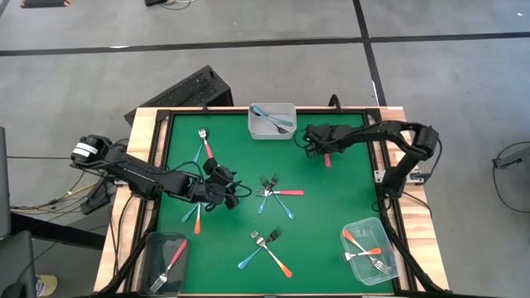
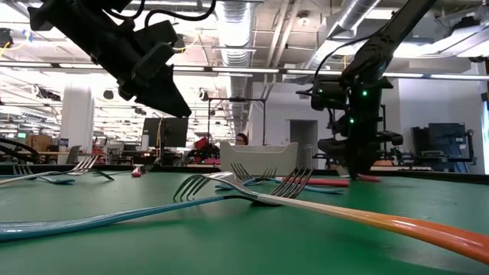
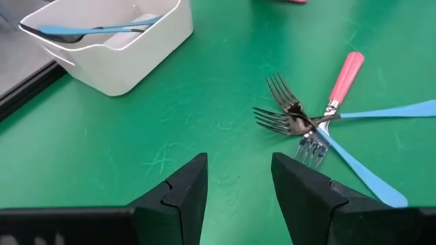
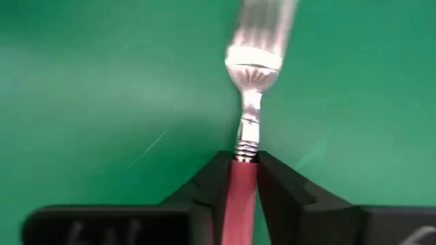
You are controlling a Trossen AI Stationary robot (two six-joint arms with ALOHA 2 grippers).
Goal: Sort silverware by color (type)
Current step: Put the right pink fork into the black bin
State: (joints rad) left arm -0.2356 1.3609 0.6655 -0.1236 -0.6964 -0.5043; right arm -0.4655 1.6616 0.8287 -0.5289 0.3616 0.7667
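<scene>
Four forks or so already lie in the three corner containers, the right gripper (image 4: 244,178) pinches a pink-handled fork (image 4: 249,102) near the table's far-right edge, left gripper (image 3: 238,184) partly open, roughly nine loose

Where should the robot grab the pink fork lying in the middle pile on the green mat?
Probably by the pink fork's handle, coming straight down near its free end. That end sticks out alone toward the right arm's side, while its tines lie tangled with two blue forks in the pile.
</scene>
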